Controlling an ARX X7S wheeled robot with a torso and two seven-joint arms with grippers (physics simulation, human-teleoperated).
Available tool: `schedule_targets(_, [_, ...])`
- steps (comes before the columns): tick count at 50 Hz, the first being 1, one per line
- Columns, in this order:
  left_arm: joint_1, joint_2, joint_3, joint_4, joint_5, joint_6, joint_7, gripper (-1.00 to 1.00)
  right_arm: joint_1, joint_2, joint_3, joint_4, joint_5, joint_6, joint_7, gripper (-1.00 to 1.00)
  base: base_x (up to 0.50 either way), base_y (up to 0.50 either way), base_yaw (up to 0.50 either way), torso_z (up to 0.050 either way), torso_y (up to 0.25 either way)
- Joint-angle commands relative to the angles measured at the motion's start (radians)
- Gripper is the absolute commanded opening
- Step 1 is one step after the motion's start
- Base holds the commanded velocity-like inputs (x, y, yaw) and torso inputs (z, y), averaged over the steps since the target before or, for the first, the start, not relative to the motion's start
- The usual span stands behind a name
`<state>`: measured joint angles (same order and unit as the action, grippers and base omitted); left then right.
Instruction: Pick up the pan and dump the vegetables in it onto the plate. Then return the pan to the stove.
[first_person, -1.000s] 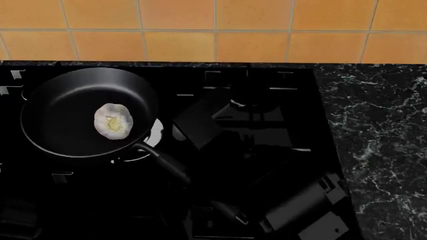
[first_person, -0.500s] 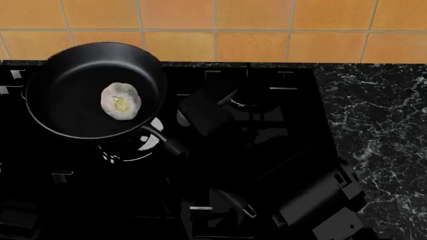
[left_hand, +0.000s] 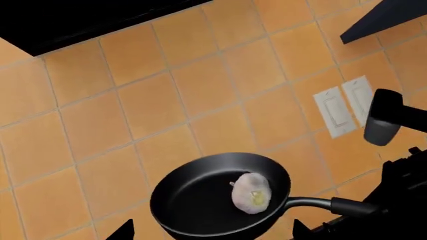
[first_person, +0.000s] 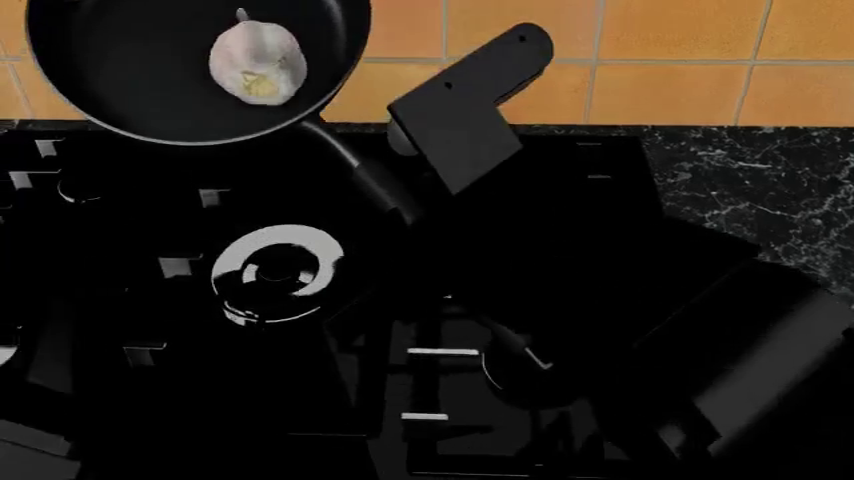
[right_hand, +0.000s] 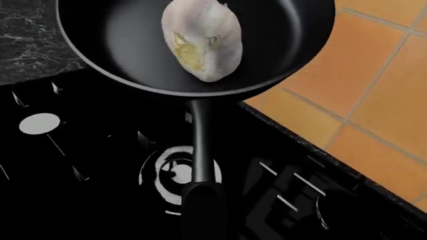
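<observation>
One pan (first_person: 160, 70) rides above the stove (first_person: 280, 270), garlic (first_person: 258, 62) inside, its handle running back toward the right end effector, which seems clamped on it, contact hidden. No plate in view.

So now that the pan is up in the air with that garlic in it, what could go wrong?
The garlic bulb lies loose in the shallow pan, so a tilt or jerk might roll it out onto the stove early. The pan is carried by the end of its long handle, which could let it twist or sag. No plate is in view yet, so it must travel further.
</observation>
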<state>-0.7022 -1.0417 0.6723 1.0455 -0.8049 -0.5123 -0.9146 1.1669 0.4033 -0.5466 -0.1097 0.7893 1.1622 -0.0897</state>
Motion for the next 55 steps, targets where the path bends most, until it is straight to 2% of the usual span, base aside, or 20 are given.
schedule_targets(1, [-0.599, -0.224, 0.733, 0.001, -0.149, 0.280, -0.311, 1.00, 0.041, -0.004, 0.088, -0.114, 0.046, 0.065, 0.084, -1.00, 0.00, 0.50, 0.00, 0.000, 0.000])
schedule_targets(6, [-0.919, -0.205, 1.104, 0.001, -0.141, 0.362, -0.388, 1.00, 0.049, -0.011, 0.100, -0.131, 0.069, 0.093, 0.105, -1.00, 0.00, 0.50, 0.00, 0.000, 0.002])
schedule_targets(11, [-1.160, -0.169, 1.401, 0.001, -0.124, 0.447, -0.457, 1.00, 0.052, -0.010, 0.095, -0.128, 0.071, 0.089, 0.100, -1.00, 0.00, 0.50, 0.00, 0.000, 0.002])
schedule_targets(22, [-1.424, -0.084, 1.758, 0.001, -0.085, 0.579, -0.560, 1.00, 0.049, -0.006, 0.093, -0.115, 0.075, 0.076, 0.090, -1.00, 0.00, 0.50, 0.00, 0.001, 0.002])
schedule_targets(42, [-1.531, -0.043, 1.950, -0.002, -0.024, 0.675, -0.621, 1.00, 0.060, -0.018, 0.082, -0.117, 0.083, 0.080, 0.105, -1.00, 0.00, 0.50, 0.00, 0.001, 0.002])
schedule_targets(55, [-1.543, -0.024, 1.967, -0.005, -0.018, 0.691, -0.634, 1.00, 0.055, -0.014, 0.073, -0.116, 0.083, 0.068, 0.104, -1.00, 0.00, 0.50, 0.00, 0.000, 0.002])
